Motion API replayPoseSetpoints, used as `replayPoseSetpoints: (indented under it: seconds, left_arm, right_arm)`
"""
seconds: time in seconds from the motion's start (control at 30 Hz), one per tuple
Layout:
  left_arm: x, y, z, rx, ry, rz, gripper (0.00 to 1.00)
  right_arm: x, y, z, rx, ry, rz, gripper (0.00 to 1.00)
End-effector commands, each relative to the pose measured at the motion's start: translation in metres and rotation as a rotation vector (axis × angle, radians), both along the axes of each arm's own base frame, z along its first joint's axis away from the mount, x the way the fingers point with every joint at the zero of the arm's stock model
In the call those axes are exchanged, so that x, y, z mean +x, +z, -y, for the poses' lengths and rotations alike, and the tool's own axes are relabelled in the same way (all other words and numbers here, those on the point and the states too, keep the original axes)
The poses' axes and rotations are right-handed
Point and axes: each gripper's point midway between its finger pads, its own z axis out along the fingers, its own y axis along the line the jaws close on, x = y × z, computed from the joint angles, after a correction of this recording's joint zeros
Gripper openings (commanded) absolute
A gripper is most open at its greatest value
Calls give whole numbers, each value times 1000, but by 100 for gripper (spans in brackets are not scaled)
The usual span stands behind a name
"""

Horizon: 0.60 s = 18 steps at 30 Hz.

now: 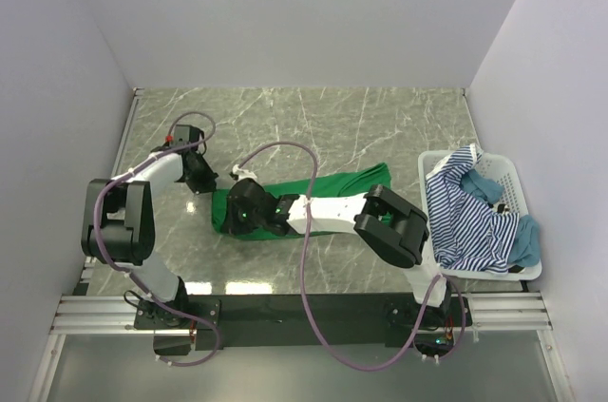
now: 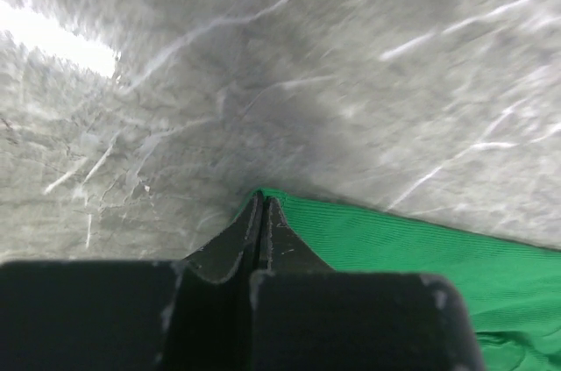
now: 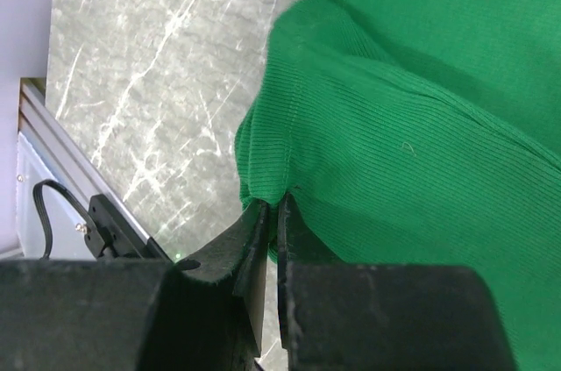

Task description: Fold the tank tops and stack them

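The bright green tank top (image 1: 351,181) lies across the middle of the table, partly under my right arm. My left gripper (image 1: 211,187) is shut on its far left corner; in the left wrist view the closed gripper (image 2: 261,204) pinches the corner of the green cloth (image 2: 421,248) close to the table. My right gripper (image 1: 230,218) reaches across to the top's near left edge. In the right wrist view it (image 3: 273,209) is shut on a bunched fold of the green cloth (image 3: 412,125). The striped top (image 1: 465,217) and the teal top (image 1: 527,242) are in the basket.
The white slatted basket (image 1: 511,183) stands at the right table edge, with cloth hanging over its rim. Grey walls close in the table at left, back and right. A metal rail (image 1: 285,307) with the arm bases runs along the near edge.
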Motion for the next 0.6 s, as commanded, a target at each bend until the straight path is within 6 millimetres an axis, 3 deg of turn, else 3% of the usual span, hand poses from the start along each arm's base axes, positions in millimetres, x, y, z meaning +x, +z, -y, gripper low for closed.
replayPoseSetpoints:
  seconds: [0.0,0.33,0.47,0.53,0.57]
  left_arm:
    - [24,33,-5,49,-13,86,1]
    - [37,61,5,22,-28,142,1]
    - [50,74,22,7,-49,169,1]
    - [55,80,35,-16,-62,179,1]
    - [62,84,40,-21,-67,186,1]
  right_arm:
    - [2,39,-14,83,14,8,0]
    - [7,53,-15,153,9,-66,0]
    - [15,52,2,169,-27,-90,0]
    - [19,62,9,204,-47,-94,0]
    - [17,53,18,192,-59,-108,0]
